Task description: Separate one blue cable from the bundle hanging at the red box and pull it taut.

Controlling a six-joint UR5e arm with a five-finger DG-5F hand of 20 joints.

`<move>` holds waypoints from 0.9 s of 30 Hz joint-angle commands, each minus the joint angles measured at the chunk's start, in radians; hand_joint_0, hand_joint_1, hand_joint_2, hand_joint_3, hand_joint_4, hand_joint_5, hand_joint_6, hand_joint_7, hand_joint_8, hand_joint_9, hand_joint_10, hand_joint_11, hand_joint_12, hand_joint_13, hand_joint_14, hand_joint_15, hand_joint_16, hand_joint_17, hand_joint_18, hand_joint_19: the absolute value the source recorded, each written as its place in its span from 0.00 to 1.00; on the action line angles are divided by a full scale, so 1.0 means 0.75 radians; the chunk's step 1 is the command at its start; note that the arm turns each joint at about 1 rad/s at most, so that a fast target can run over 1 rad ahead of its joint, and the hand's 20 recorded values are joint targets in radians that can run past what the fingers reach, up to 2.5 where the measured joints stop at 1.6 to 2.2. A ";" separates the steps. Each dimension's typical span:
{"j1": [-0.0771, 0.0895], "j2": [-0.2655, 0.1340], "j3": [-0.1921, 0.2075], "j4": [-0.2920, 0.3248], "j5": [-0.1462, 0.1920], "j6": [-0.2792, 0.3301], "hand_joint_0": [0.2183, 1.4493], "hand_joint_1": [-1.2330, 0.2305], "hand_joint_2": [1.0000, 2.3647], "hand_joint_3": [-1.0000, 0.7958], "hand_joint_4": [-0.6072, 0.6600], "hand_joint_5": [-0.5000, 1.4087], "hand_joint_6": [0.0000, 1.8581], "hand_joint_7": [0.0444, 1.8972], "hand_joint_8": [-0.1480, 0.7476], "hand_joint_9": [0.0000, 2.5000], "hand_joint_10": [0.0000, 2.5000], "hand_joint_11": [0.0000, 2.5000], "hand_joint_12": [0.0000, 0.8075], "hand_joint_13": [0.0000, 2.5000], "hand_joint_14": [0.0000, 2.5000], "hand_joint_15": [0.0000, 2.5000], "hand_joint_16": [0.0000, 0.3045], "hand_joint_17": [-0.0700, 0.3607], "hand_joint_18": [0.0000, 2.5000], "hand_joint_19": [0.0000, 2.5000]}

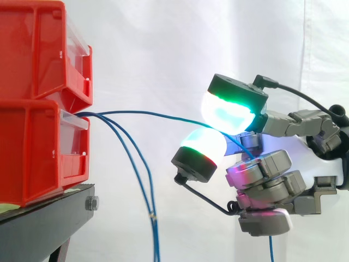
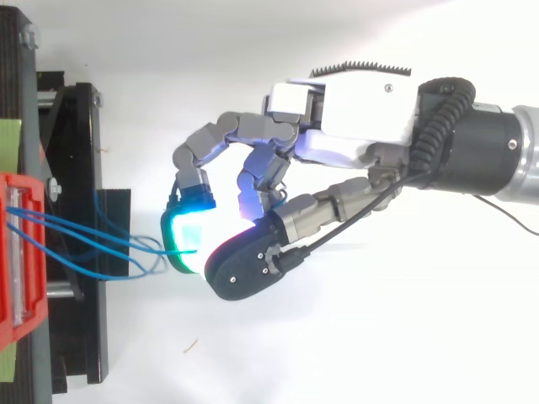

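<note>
Several thin blue cables come out of the front of the lower red bin (image 1: 38,147). One blue cable (image 1: 152,113) runs almost level, slightly bowed, from the bin to my hand (image 1: 327,164). It is pinched between a green-glowing fingertip (image 1: 229,112) and the thumb's pad (image 1: 202,147). Its free end (image 1: 271,248) dangles below the hand. The other blue cables (image 1: 139,164) hang down in front of the bin, apart from the held one. From above, my hand (image 2: 354,109) reaches in from the right, with the cables (image 2: 84,231) fanning from the bin toward its pads.
A second red bin (image 1: 38,49) sits on top of the lower one. Both rest on a black stand (image 1: 49,218), seen from above as a black frame (image 2: 76,168). A white curtain is behind.
</note>
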 commanded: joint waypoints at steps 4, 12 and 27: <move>0.000 0.000 -0.001 -0.003 -0.002 0.000 0.42 0.28 0.01 0.36 0.42 0.16 0.48 0.59 0.54 0.39 0.41 0.61 0.50 0.35 0.70 0.57 0.15 0.41 0.51 0.55; -0.002 0.000 -0.001 -0.007 -0.002 0.000 0.42 0.28 0.01 0.36 0.42 0.16 0.47 0.60 0.54 0.37 0.44 0.60 0.50 0.34 0.75 0.56 0.15 0.40 0.52 0.57; -0.009 0.000 0.001 -0.042 -0.039 0.000 0.39 0.27 0.01 0.42 0.41 0.16 0.48 0.62 0.55 0.38 0.47 0.60 0.49 0.34 0.79 0.55 0.15 0.40 0.52 0.59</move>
